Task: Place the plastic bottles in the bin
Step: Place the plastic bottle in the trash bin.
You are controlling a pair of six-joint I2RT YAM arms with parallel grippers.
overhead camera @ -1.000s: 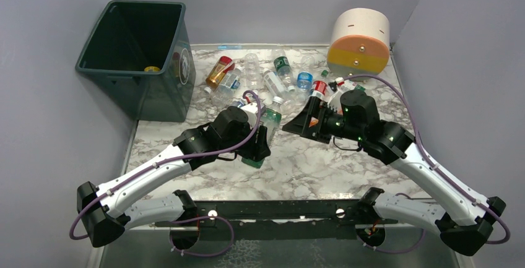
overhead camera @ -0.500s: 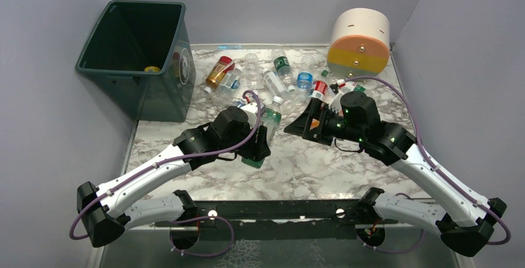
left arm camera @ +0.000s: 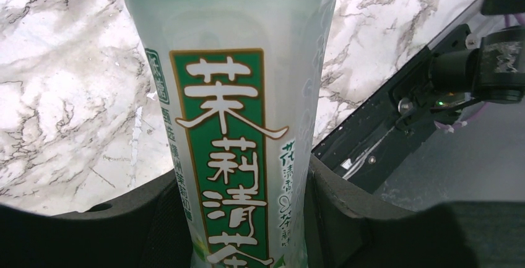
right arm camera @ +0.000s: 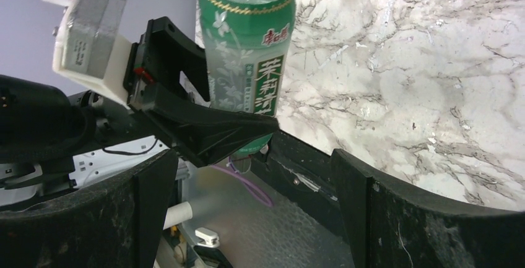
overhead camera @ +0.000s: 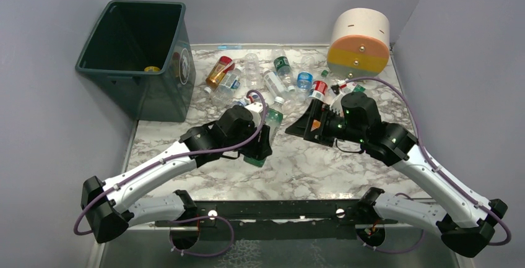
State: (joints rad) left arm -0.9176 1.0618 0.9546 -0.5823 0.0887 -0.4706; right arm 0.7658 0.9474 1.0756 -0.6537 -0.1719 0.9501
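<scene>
- Top external view: the left gripper [overhead camera: 260, 146] is clamped on a green-label bottle [overhead camera: 269, 121] near the middle of the table [overhead camera: 322, 169]. This is well apart from the bin [overhead camera: 164, 98] at the far left corner.
- Left wrist view: check the grip. Both fingers [left arm camera: 164, 218] press the bottle's sides at its label. You cannot tell from here whether the bottle is clear of the marble.
- The right gripper [overhead camera: 308, 125] has its jaws spread wide and holds nothing. It faces the held bottle from nearby.
- Step in hand, as judged: carrying 1 bottle to the bin.
- Next move: raise the left arm, swing it left and away, and clear the bin's rim. Release only once the bottle hangs above the opening.
- The other bottles [overhead camera: 266, 79] lie clustered between the bin and the cylinder [overhead camera: 359, 42]. Assign the right arm there.
</scene>
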